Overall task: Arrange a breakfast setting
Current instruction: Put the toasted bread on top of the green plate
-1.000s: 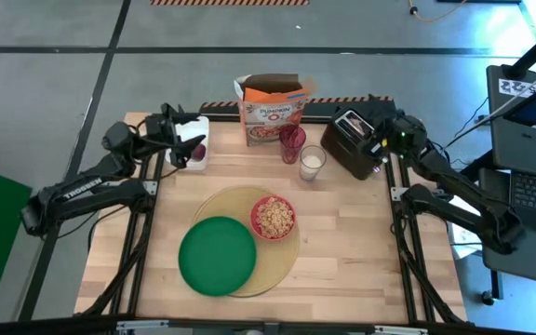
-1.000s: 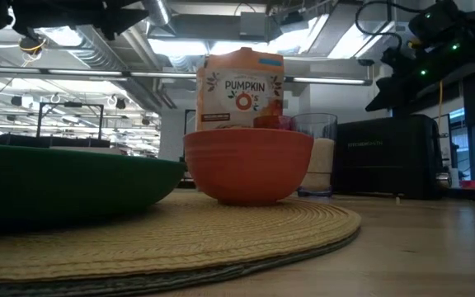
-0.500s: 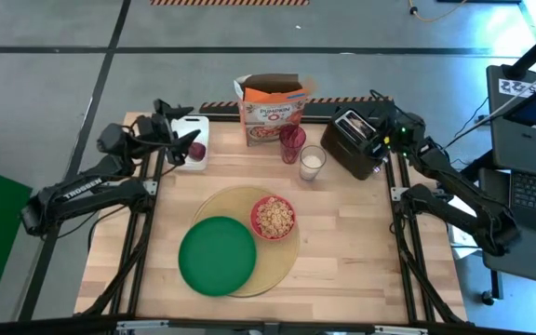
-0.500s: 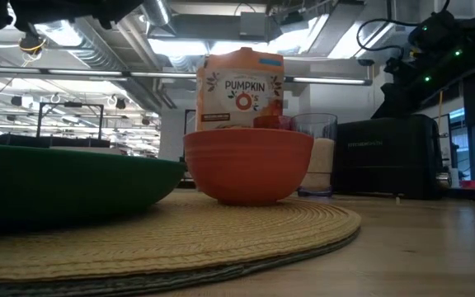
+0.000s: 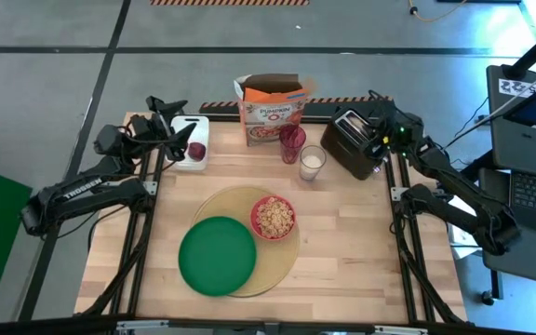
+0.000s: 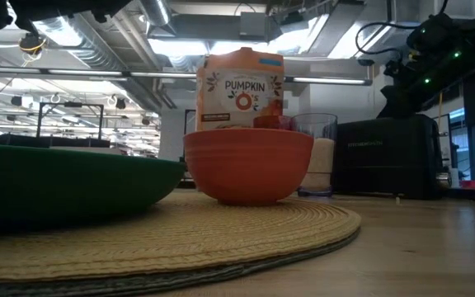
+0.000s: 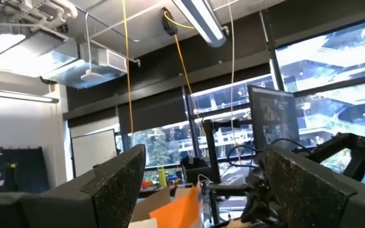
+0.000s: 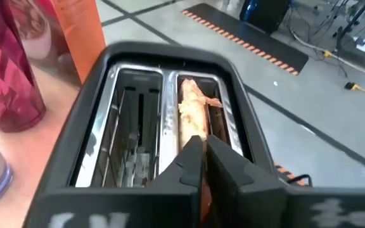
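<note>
A bread piece point(image 8: 192, 104) stands on edge in one slot of the black toaster point(image 5: 350, 141), and my right gripper point(image 8: 204, 144) is shut on its near end. A round tan placemat point(image 5: 283, 262) carries a green plate point(image 5: 217, 256) and a red bowl point(image 5: 274, 217) of cereal. A small dark-red fruit point(image 5: 196, 151) lies on the white cutting board point(image 5: 190, 163) at the far left. My left gripper point(image 5: 167, 110) hangs above that board, tipped upward and open, with nothing between its fingers point(image 7: 122, 180). My right gripper pinches the bread piece at its near end point(image 8: 193, 126) between its two fingers, one on each flat face. The fingers slant down from above, over the toaster's near edge, and lie along the slot. The bread stands on edge inside the slot.
A cereal box point(image 5: 273, 112), a red cup point(image 5: 292, 142) and a glass of milk point(image 5: 313, 163) stand along the far edge between the cutting board and the toaster. Bare wooden table point(image 5: 361, 251) lies to the right of the placemat.
My left gripper has tipped upward and drawn back from the fruit toward the table's far left corner. The fruit has stayed on the cutting board. My right arm has turned a little over the toaster.
</note>
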### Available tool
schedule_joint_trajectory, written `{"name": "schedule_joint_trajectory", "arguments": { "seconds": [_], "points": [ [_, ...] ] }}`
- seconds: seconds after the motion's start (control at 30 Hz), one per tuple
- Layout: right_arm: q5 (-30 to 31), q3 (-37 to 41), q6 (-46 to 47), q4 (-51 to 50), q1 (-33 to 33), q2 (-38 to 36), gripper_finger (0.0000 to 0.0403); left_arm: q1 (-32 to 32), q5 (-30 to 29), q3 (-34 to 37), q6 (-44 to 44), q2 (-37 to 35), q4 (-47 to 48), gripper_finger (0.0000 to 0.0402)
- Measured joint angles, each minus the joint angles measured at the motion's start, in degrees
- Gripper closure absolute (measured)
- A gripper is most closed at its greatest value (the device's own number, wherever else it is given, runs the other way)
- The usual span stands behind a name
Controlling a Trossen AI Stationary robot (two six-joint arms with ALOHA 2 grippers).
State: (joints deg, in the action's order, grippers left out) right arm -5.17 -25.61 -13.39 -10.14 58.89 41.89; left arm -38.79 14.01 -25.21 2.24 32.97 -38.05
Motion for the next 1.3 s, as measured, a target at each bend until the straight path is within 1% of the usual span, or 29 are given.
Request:
{"name": "schedule_joint_trajectory", "arguments": {
  "seconds": [0.07,0.17,0.23,0.33,0.47,0.6,0.7,0.83,0.9,0.97,1.03,1.13,1.3],
  "points": [
    [-0.4,0.0,-0.1,0.7,0.0,0.0,0.0393,0.0,0.0,0.0,0.0,0.0,-0.2,0.0088],
    [-0.4,-1.1,-0.1,-0.9,0.0,0.0,0.0385,0.0,0.0,0.0,0.0,0.0,-0.2,0.0088],
    [-1.0,-2.3,-0.3,-1.1,0.0,0.0,0.0387,0.0,0.0,0.0,0.0,0.0,-0.2,0.0088],
    [-3.0,-4.8,-1.3,-1.5,0.0,-0.4,0.0396,0.0,0.0,0.0,0.0,0.0,0.1,0.0088],
    [-3.6,-9.7,-3.2,-3.5,-0.3,-0.6,0.0395,0.0,0.3,0.0,-0.2,0.0,1.0,0.0088],
    [-1.5,-13.6,-5.1,-6.6,-3.7,-0.5,0.0398,0.0,0.3,0.0,-0.3,0.0,2.0,0.0088],
    [-0.5,-15.9,-5.2,-6.7,-7.6,-0.6,0.0398,0.0,0.4,0.0,-0.3,0.0,2.6,0.0088],
    [-0.3,-17.9,-5.1,-6.4,-15.3,-0.5,0.0399,0.0,0.4,0.0,-0.5,0.0,2.8,0.0088],
    [-0.1,-18.1,-5.1,-4.2,-20.3,-0.5,0.04,0.0,0.4,0.0,-0.5,0.0,2.9,0.0088],
    [1.5,-18.0,-4.7,-2.0,-26.2,-0.4,0.04,0.0,0.4,0.0,-0.5,0.0,2.8,0.0088],
    [4.9,-18.0,-4.6,-0.1,-33.0,0.7,0.0401,0.0,0.4,0.0,-0.5,0.0,2.8,0.0088],
    [12.5,-17.9,-4.0,2.4,-44.1,3.8,0.0401,0.0,0.4,0.0,-0.6,0.0,2.6,0.0088],
    [23.5,-17.9,-3.4,10.9,-60.9,13.1,0.0401,0.1,0.4,0.0,-0.6,0.0,2.4,0.0088]
  ]
}}
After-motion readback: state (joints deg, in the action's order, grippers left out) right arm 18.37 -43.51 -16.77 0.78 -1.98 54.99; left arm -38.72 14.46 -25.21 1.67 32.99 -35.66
